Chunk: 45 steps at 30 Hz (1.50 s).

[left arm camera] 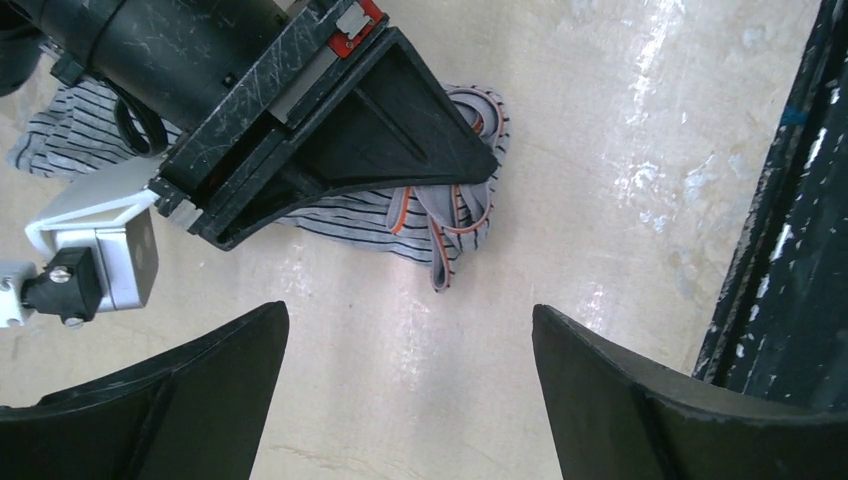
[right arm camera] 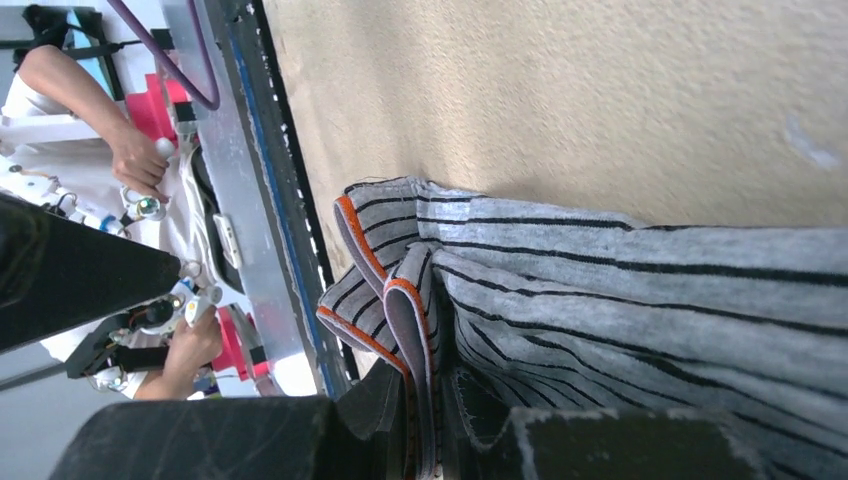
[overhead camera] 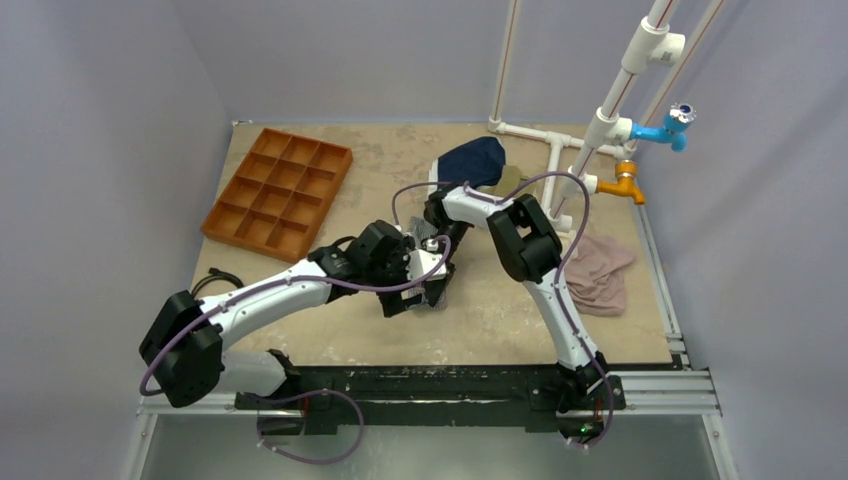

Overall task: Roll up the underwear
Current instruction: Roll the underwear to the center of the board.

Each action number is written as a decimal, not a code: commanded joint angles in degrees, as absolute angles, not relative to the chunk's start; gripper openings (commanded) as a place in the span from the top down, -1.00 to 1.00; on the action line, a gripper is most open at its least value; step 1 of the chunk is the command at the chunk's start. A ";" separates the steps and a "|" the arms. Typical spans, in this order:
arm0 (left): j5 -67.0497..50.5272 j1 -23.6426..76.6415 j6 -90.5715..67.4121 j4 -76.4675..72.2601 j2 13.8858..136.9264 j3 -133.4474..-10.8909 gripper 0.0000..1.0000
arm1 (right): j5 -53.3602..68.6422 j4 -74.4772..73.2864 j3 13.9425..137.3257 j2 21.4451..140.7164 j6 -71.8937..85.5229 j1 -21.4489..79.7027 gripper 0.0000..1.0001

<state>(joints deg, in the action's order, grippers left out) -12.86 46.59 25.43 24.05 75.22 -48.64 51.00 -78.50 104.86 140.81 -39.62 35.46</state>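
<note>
The underwear (right arm camera: 640,290) is grey-and-white striped cloth with an orange-edged waistband, lying on the beige table mid-centre (overhead camera: 437,291). My right gripper (right arm camera: 425,405) is shut on a folded piece of that waistband, which stands up between its fingers. In the left wrist view the right gripper's black body (left arm camera: 330,120) lies over the underwear (left arm camera: 350,215), whose waistband loops (left arm camera: 465,210) stick out beside it. My left gripper (left arm camera: 410,345) is open over bare table just short of the cloth, with nothing between its fingers. From above, both grippers meet at the garment, with the left gripper (overhead camera: 405,298) beside the right gripper (overhead camera: 438,275).
An orange divided tray (overhead camera: 278,192) sits at the back left. A navy garment (overhead camera: 472,162) lies at the back centre and a dusty pink garment (overhead camera: 598,270) at the right. White pipes with a blue tap (overhead camera: 668,130) and an orange tap (overhead camera: 622,185) stand at the back right. The black front rail (left arm camera: 780,200) is close by.
</note>
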 commanded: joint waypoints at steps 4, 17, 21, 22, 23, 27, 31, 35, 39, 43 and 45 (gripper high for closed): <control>-17.46 46.91 21.47 21.14 77.76 -51.03 -0.82 | 38.68 -68.68 101.70 139.90 -40.47 32.47 0.88; -17.92 47.57 19.70 17.40 81.37 -50.72 -0.79 | 41.22 -68.86 101.78 139.83 -40.90 32.23 0.85; -18.35 47.57 19.78 15.52 82.46 -50.03 -0.78 | 41.79 -69.07 101.66 140.00 -41.35 32.30 0.85; -18.25 47.63 19.79 15.13 82.97 -50.13 -0.78 | 41.97 -69.20 101.61 140.07 -41.58 32.34 0.84; -18.07 47.66 19.74 14.65 83.50 -50.22 -0.78 | 42.07 -69.27 101.53 140.09 -41.64 32.27 0.83; -16.75 47.64 19.04 12.06 86.21 -50.73 -0.78 | 42.40 -69.77 101.33 139.98 -42.19 32.32 0.83; -15.95 47.79 18.69 10.82 87.89 -51.04 -0.78 | 42.56 -69.86 101.07 139.84 -42.49 32.28 0.83; -15.92 48.05 18.85 10.23 89.20 -50.87 -0.77 | 42.56 -70.00 101.13 140.23 -42.60 32.22 0.83; -16.45 48.29 18.81 10.11 90.38 -51.11 -0.64 | 42.79 -70.39 101.35 140.66 -42.79 32.25 0.82; -18.08 48.58 18.98 11.15 91.52 -52.07 -0.30 | 42.89 -70.38 101.54 140.76 -42.72 32.32 0.82; -18.42 48.71 19.07 11.78 92.11 -52.41 -0.20 | 42.87 -70.40 101.60 140.83 -42.71 32.26 0.81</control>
<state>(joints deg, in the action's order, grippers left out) -16.23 48.18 18.98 12.82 91.39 -49.54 50.52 -77.71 102.06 139.33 -39.22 32.60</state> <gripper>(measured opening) 0.646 0.107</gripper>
